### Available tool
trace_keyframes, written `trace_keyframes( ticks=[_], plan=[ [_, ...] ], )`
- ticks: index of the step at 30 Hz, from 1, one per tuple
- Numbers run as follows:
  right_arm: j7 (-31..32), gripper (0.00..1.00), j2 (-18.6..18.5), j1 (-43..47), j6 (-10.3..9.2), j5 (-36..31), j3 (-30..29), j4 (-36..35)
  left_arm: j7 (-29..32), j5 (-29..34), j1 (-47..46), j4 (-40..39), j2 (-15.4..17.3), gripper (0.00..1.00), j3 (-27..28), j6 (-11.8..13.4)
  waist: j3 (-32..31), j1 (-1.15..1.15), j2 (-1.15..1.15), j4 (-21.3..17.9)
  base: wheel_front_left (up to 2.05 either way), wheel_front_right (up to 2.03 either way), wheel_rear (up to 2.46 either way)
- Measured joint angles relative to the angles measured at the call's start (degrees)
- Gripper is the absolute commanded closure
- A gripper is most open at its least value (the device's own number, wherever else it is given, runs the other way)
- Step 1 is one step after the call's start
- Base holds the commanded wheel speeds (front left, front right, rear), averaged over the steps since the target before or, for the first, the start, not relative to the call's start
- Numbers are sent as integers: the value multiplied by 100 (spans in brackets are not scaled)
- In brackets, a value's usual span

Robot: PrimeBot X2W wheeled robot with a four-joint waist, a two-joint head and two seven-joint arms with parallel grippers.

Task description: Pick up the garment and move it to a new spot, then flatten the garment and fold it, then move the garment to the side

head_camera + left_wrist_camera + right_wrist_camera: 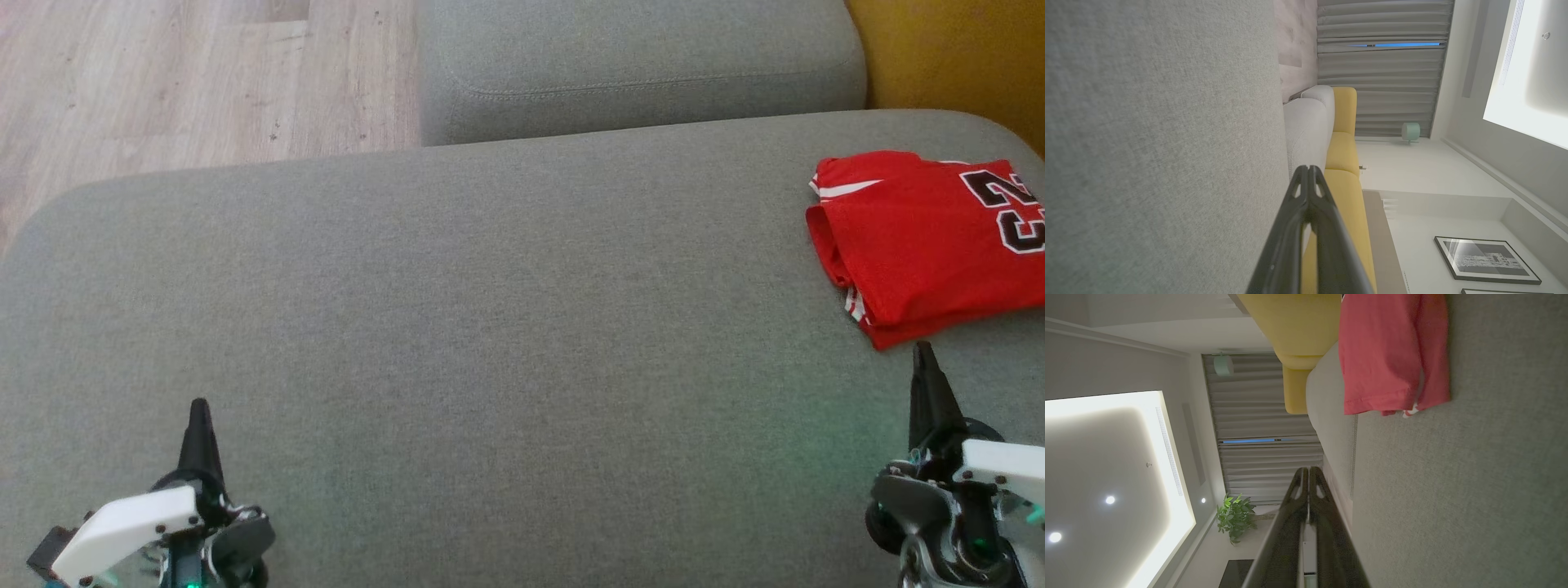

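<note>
**Head view:** garment, red jersey w/ black-white numerals and white trim, folded, lying at far right of grey sofa seat, near right gripper tip. Left gripper at lower left, well apart from it. Both grippers' fingers pressed together, empty. Wood floor upper left.

**L wrist view:** adds curtain, framed picture, yellow cushions.

**R wrist view:** garment's stacked layers seen edge-on, clear of fingers. Adds plant, lit ceiling panel.

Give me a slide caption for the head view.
Folded red jersey at right on the grey sofa seat; left gripper and right gripper shut, holding nothing.
</note>
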Motion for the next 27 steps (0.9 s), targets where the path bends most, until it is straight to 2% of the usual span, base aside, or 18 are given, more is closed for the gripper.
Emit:
trace_keyframes(
  ticks=[27],
  plan=[
    [0, 100, 2, 0, 0, 0, -8, 0, 7, 43, 0, 0, -4, 100, 7, 0, 0, 0, 0, 0, 0, 0, 0]
  ],
)
